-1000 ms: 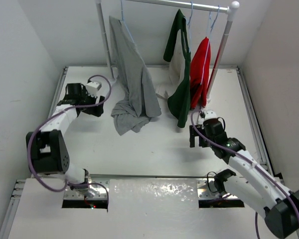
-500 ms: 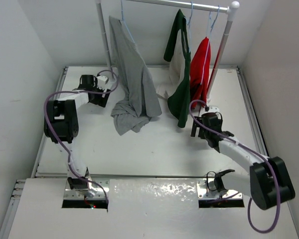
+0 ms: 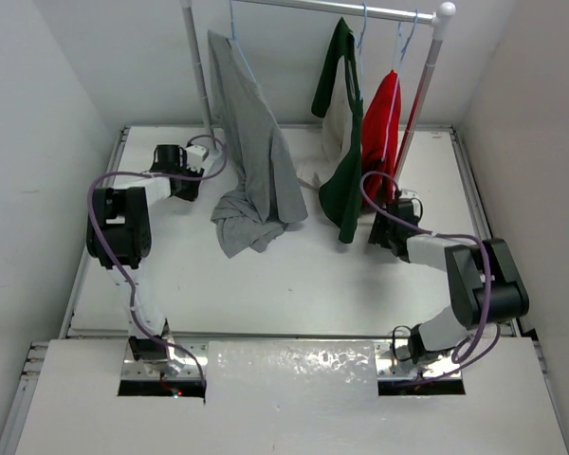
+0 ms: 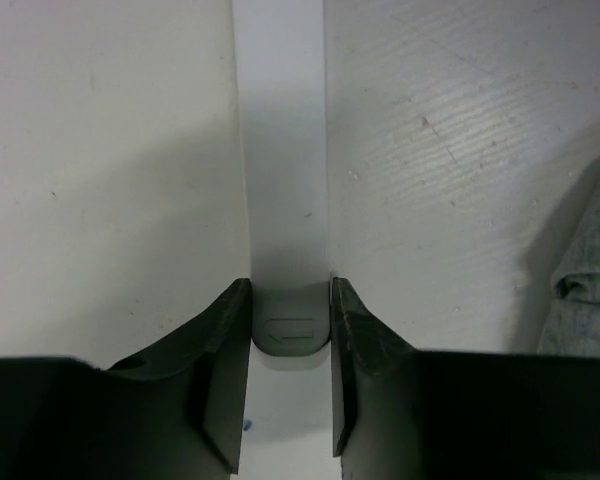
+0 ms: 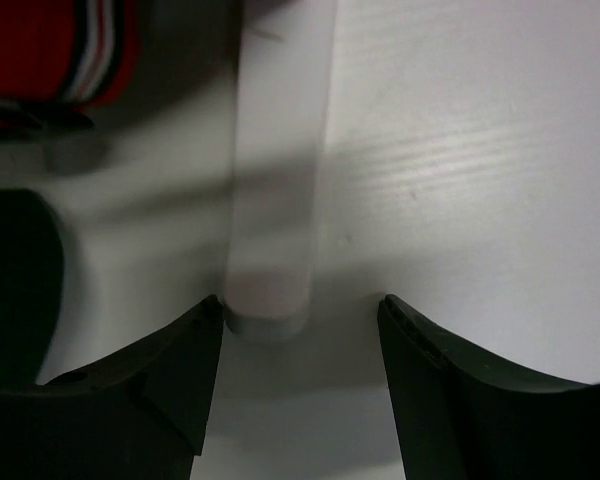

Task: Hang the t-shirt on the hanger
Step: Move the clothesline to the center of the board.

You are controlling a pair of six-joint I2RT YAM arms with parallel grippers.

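White walls (image 3: pixel 66 114) enclose one white table (image 3: pixel 294 275) on three sides.

1. Arms: two. The left arm (image 3: pixel 119 227) and the right arm (image 3: pixel 474 284) rise from the near edge, and each reaches toward the far half of the table.
2. Left gripper (image 4: pixel 290 285): its two fingers are parted by a narrow gap. The grey foot cap of the left upright (image 3: pixel 197 76) shows in that gap. It cannot be told whether the fingers touch the cap.
3. Right gripper (image 5: pixel 300 300): its two fingers are spread wide. The foot of the right upright (image 3: pixel 419 104) stands between them, nearer the finger on the left of the wrist view. Neither finger visibly touches it.
4. Rack: two uprights carry one rail (image 3: pixel 360 11) across the far end of the table.
5. Garments: three, all hung from the rail.
   - The grey garment (image 3: pixel 251 142) is on the left, and its lower end is bunched on the table.
   - The t-shirt (image 3: pixel 346 185) is in the middle. It hangs on the hanger (image 3: pixel 363 24), whose pale-blue hook sits over the rail. The t-shirt hangs skewed, with its white panel facing left and its dark green lower edge close above the table.
   - The red garment (image 3: pixel 384 123) is on the right, just beside the t-shirt and next to the right upright.
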